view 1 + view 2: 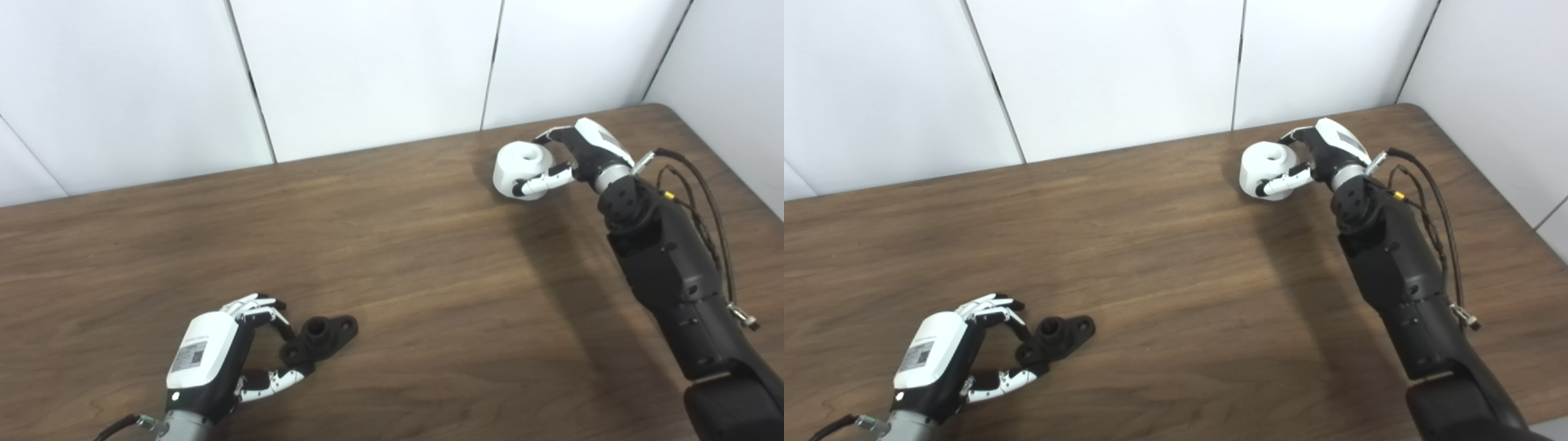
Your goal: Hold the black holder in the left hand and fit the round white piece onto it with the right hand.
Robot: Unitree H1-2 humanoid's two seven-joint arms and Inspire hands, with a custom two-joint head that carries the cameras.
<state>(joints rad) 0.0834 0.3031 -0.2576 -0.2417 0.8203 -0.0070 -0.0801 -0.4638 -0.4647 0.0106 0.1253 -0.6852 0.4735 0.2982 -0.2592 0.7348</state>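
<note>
Nearest, the left robot hand [211,361] pinches one end of the black holder [320,337] lying on the bench [416,275]. Far across, the right robot hand [579,156] curls around the round white piece [520,166].

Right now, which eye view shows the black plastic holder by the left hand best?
Left eye view: the black plastic holder appears nearer the picture's centre, with its raised hub and flange holes readable. The right eye view shows the same holder further left, equally unobstructed, with the left hand at its near end.
</note>
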